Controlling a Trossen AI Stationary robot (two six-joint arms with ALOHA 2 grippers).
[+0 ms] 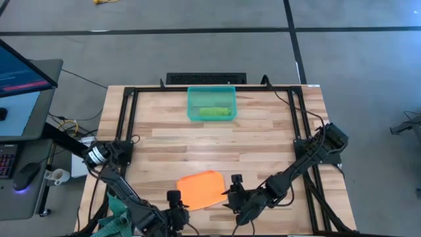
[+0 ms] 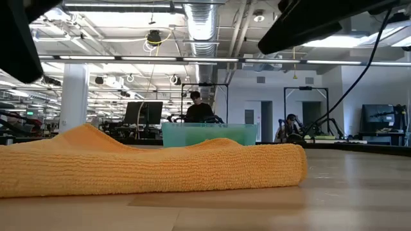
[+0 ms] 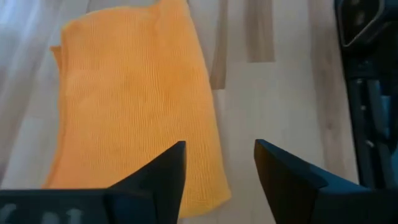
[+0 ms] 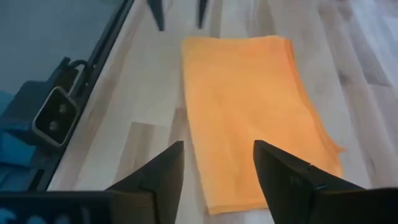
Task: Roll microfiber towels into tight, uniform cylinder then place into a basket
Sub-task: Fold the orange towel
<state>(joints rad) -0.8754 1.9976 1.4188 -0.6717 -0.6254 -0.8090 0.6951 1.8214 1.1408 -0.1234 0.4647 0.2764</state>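
The table (image 1: pixel 263 131) is taken as landmark. At its far edge the basket (image 1: pixel 211 103) is set, the green towel (image 1: pixel 214 112) rolled inside. The orange towel (image 1: pixel 200 189) is laid folded at its near edge, flanked by the left gripper (image 1: pixel 174 199) and right gripper (image 1: pixel 235 185), both about half open, empty.

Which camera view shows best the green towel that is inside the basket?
The high view: it looks down into the basket, where the green towel lies rolled. The low view shows only the basket's wall. Neither wrist view shows it.
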